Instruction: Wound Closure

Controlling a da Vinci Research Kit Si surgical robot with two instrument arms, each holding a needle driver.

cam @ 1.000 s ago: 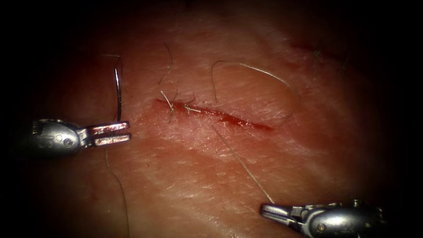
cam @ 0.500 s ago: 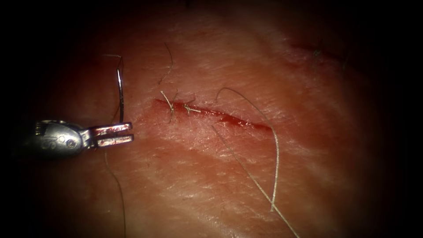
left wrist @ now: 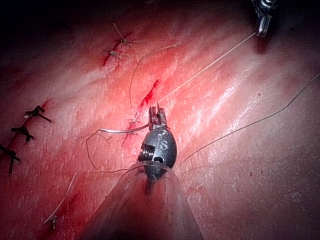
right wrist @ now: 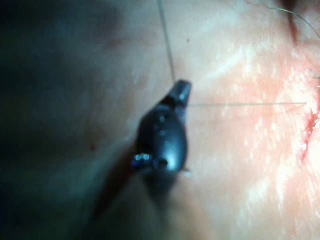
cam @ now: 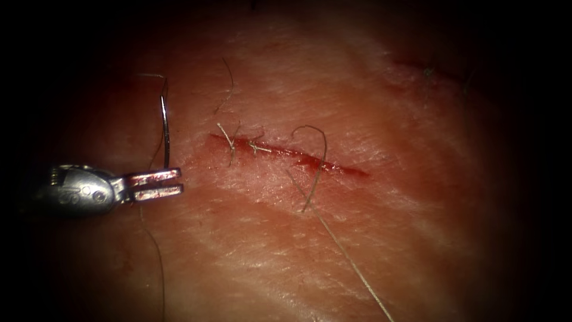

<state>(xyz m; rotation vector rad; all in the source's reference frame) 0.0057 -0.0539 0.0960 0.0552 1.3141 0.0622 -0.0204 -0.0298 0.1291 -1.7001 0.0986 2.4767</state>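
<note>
Needle [cam: 163,125] is out of the tissue [cam: 333,238] and sits to the left of the cut [cam: 298,156], held up clear of the surface by the left tool [cam: 180,181]. The tool's fingers [cam: 152,175] are narrowed onto one end of the needle's curve and the rest of the arc stands free above them. Thread seems to leave the needle's far end, so the grip is probably near the point, but I cannot be sure. Holding it this way likely keeps the needle off the tissue and out of the way of the line being worked on the other side.

In the left wrist view the needle [left wrist: 120,131] reaches sideways from that tool [left wrist: 159,111], with fine thread curling away beneath it.

The thread [cam: 339,250] comes out just below the cut near its middle and runs straight toward the lower right. A small slack loop [cam: 322,149] arches across the cut. The right tool [right wrist: 182,91] has its fingers pressed together on the thread, as far as I can judge, and the straight run from the cut to this tool [left wrist: 261,27] suggests tension is being kept on that line.

Two finished stitches [cam: 241,143] with short cut ends cross the left part of the cut, and red fluid [cam: 310,161] lies along the part not yet closed
</note>
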